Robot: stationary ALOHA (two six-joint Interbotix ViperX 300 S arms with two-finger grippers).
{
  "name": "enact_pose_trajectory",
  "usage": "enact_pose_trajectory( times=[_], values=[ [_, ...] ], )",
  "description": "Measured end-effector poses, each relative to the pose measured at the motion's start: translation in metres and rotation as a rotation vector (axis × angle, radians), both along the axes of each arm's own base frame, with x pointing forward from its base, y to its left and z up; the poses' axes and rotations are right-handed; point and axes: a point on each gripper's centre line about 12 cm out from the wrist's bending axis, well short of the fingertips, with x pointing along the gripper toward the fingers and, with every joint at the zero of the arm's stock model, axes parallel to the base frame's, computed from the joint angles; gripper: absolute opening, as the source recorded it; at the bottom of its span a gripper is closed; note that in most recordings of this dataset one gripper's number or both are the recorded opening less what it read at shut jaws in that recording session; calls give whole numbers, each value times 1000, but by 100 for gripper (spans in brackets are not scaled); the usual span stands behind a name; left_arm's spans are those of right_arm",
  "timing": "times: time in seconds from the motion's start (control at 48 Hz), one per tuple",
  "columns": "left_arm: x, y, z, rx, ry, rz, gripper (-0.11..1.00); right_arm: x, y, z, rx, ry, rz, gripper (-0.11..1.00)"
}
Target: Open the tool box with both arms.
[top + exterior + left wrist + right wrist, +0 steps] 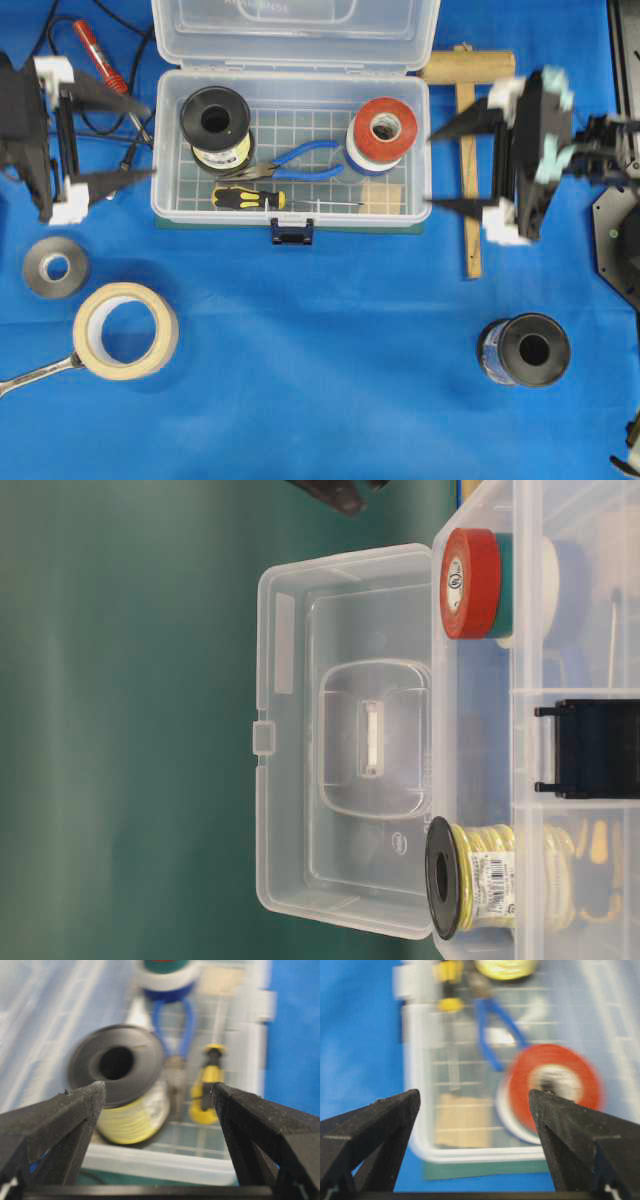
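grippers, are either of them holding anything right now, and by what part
Nothing is held: left gripper and right gripper are both open, beside the open tool box.

Two black fingers (375, 1130) of the right gripper (475, 1097) stand wide apart at the lower corners. Between them, blurred, lies the open tool box (417, 1125): red tape roll (552, 1087) at right, blue-handled pliers (497, 1030) above centre.

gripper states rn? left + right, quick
Left gripper: open, holding nothing, beside the tool box.
Right gripper: open, holding nothing, at the box's other end.
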Motion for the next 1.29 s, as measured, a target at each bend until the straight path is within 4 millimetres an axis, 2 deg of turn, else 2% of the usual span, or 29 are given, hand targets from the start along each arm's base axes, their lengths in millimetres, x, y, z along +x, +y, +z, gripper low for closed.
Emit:
enact_pose_trajectory(
  times=[0.083,0.271,0.583,0.728,0.853,1.02,1.29],
  values=[
    [2,-12,-1,-1,6,-52,90,2,10,-4,3,17,36,86],
    [-4,-25,0,-14,15,-103,90,-5,11,-1,3,29,41,86],
    [-41,-35,22,-22,-54,-136,89,-52,15,23,-1,-45,44,86],
    [-58,-38,22,-25,-54,-148,89,-75,16,21,1,-54,43,86],
    [-69,-39,18,-32,-67,-146,89,-85,17,14,14,-58,36,86],
    [-75,-39,13,-37,-76,-143,88,-92,18,0,44,-36,21,86],
    [-76,-39,9,-38,-68,-144,88,-92,18,0,44,-34,21,86]
  ],
)
